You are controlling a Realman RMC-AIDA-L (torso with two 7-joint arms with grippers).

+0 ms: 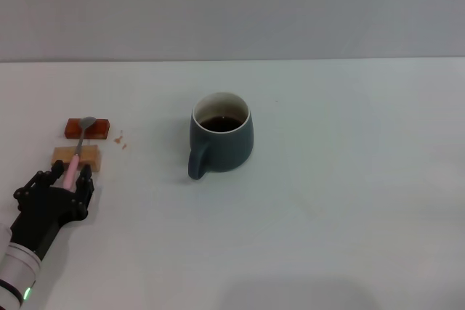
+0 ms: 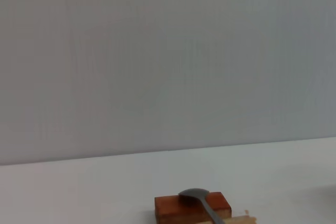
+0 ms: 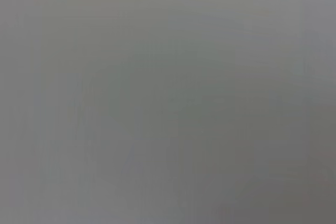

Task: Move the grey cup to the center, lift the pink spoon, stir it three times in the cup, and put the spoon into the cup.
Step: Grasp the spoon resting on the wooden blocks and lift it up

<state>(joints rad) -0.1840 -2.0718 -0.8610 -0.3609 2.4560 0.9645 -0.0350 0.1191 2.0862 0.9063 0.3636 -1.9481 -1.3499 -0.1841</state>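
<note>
So our left gripper (image 1: pixel 67 177) sat in the lower left of the head view, black fingers (image 1: pixel 86 178) spread on either side of the pink handle's near end. Whether they were actually squeezing it or just flanking it, we couldn't tell. The pink spoon (image 1: pixel 77 152) lay bridged across two small blocks: its handle over the tan block (image 1: pixel 75 157), its grey bowl resting on the reddish-brown block (image 1: pixel 87 128) just behind. In the left wrist view the bowl showed at the bottom middle on top of that reddish block, with white table (image 1: pixel 349 201) and a plain grey wall behind.

Room-wise, the table's far edge ran straight across the upper third of the head view, and the whole right half of the surface was bare white. The grey cup (image 1: pixel 221 140) stood near the middle of the frame, well apart from the spoon, handle pointing toward the lower left, dark liquid inside.

Count: one cup, one spoon, two blocks, plus a few tiny brown crumbs (image 1: pixel 122 140) just right of the blocks. Our right gripper wasn't visible anywhere; its wrist view was plain grey.
</note>
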